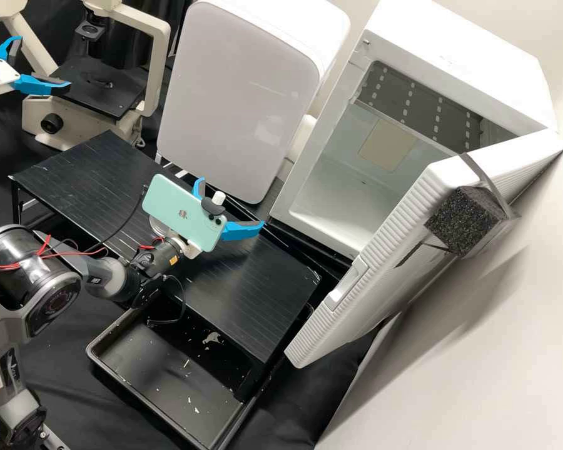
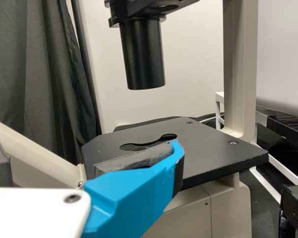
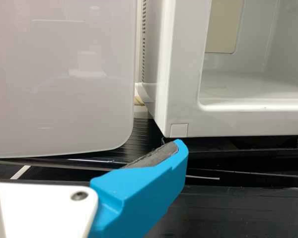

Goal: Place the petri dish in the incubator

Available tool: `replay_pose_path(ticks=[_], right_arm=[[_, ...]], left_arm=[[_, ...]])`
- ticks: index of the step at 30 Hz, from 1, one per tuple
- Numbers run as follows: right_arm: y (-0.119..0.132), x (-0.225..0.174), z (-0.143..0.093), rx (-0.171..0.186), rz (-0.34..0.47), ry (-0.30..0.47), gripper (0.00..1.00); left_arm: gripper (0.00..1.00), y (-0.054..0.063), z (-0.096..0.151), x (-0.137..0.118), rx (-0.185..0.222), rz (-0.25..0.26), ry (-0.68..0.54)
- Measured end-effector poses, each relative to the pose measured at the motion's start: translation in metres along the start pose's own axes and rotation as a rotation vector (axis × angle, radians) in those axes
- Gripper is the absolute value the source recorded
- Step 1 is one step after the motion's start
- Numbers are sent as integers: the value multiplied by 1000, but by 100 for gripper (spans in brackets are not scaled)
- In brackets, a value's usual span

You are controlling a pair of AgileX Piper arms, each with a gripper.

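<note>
My left gripper point(image 1: 44, 62) is at the high view's upper left, by the microscope stage, its blue fingers spread with nothing between them. In the left wrist view the gripper point(image 2: 89, 153) is open before the black stage point(image 2: 213, 153). My right gripper point(image 1: 231, 203) is over the black raised platform, in front of the gap between the two white appliances, also open and holding nothing. In the right wrist view this gripper point(image 3: 87, 148) faces the closed grey-white panel and the lower corner of the incubator point(image 3: 186, 116). The incubator point(image 1: 456, 56) has its door open.
The open incubator door point(image 1: 363, 300) juts forward on the right, with a black foam block point(image 1: 463, 219) strapped on. A closed white appliance point(image 1: 231, 94) stands beside the incubator. Below the platform point(image 1: 269, 294) is a black tray point(image 1: 169, 375). The microscope point(image 1: 75, 119) stands at the back left.
</note>
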Motion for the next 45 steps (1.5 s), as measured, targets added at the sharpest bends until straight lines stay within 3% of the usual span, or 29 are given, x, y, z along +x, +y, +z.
replay_pose_path(ticks=[13, 17, 26, 36, 45], right_arm=[[-3, -7, 2, 1, -3, -2, 100], [-1, -27, 1, 0, 23, 22, 100], [0, -84, -9, 11, 91, 156, 100], [-36, -107, -15, 22, -75, 195, 100], [-50, -102, -3, 0, -137, 130, 100]], left_arm=[[100, 0, 0, 0, 0, 0, 0], [100, 0, 0, 0, 0, 0, 0], [100, 0, 0, 0, 0, 0, 0], [100, 0, 0, 0, 0, 0, 0], [100, 0, 0, 0, 0, 0, 0]])
